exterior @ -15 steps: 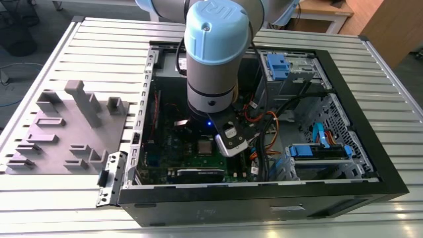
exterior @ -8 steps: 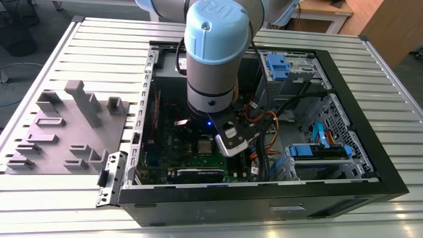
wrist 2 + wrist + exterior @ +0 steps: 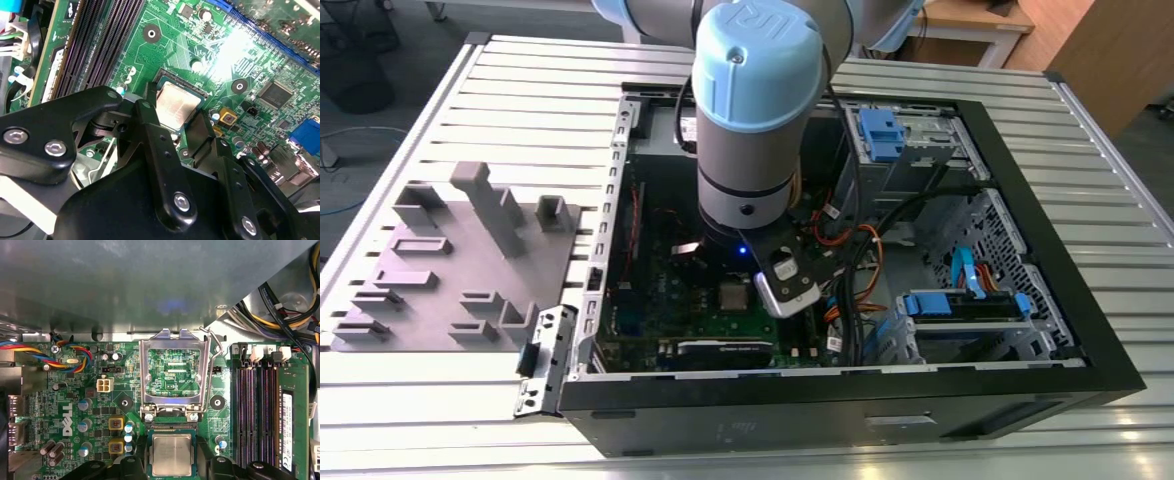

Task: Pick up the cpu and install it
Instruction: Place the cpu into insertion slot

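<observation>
Sitting flat in its socket, just beside the hinge end of the raised socket frame (image 3: 173,375), the cpu (image 3: 171,455) shows its dull metal top. I judge it light and rigid, smooth on top but delicate underneath. The safe hold is by two opposite edges, kept level, never by the faces. The fingers (image 3: 147,125) stand one on each side of it, closed against two opposite edges of the chip and gripping it, as far as both wrist views show.

Counted: one cpu, one socket frame, two fingers. Further from the frame, on the same green circuit board (image 3: 37,410), sit two yellow square parts (image 3: 116,423) and a row of memory slots (image 3: 255,405). Farthest from the frame, outside the computer case (image 3: 854,420), one grey block fixture (image 3: 440,270) rests on the counter (image 3: 454,400).
</observation>
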Controlling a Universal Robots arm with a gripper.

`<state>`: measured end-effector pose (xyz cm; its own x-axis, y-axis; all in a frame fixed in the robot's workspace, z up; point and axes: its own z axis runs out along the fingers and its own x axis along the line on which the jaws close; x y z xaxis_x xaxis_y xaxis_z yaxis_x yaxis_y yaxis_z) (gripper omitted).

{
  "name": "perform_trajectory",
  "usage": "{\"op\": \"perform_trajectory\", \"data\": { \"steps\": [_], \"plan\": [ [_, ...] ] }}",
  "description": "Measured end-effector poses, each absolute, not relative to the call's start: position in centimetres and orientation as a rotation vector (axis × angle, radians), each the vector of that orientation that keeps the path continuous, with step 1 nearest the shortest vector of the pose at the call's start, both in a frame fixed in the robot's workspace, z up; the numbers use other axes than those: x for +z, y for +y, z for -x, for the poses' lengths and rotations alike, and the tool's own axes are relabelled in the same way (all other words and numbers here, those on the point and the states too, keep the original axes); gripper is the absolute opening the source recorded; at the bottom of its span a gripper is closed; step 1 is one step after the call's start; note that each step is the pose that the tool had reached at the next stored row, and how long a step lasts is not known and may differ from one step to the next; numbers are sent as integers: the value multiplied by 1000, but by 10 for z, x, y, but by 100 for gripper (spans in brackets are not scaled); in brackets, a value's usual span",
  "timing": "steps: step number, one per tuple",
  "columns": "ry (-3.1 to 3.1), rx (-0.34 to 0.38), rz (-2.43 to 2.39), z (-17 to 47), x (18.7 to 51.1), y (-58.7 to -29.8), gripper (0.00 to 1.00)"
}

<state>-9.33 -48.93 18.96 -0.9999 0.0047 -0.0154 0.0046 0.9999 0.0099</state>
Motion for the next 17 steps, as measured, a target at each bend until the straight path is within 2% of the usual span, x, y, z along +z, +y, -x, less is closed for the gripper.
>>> {"op": "perform_trajectory", "data": {
  "steps": [12,14,15,17],
  "plan": [
    [3126,16,-7,93,187,-489,47],
    [3125,17,-7,93,187,-489,48],
    [3126,17,-7,93,187,-489,54],
    [3126,16,-7,93,187,-489,54]
  ]
}}
